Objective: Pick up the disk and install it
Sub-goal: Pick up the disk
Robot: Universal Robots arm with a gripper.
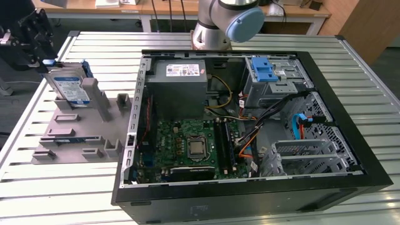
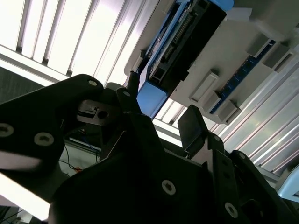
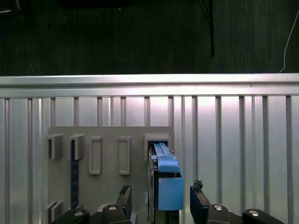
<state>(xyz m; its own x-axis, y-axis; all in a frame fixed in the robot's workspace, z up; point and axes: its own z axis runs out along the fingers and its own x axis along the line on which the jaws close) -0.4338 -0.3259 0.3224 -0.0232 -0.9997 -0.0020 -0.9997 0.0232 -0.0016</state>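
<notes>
The disk (image 1: pixel 67 86) stands on edge in a slot of the grey holder (image 1: pixel 75 136), in the upper left of the exterior view, well apart from the open computer case (image 1: pixel 350 154) that takes up the middle and right of that frame. In the first wrist view the disk's blue carrier edge faces the camera and the gripper (image 3: pixel 161 193) straddles it. The fingers (image 3: pixel 200 205) are spread wide, one on each flat side, with a gap showing on both sides, so they hold nothing.

I judge the step in hand to be the pick-up, at the point just ahead of the grasp; installing has not begun, and the bay under the blue latch (image 1: pixel 265 70) in the case is unfilled. A sound grasp calls for squaring the fingers on the disk's flat faces, and for a straight lift out of the slot above the slatted surface (image 1: pixel 37 197).
</notes>
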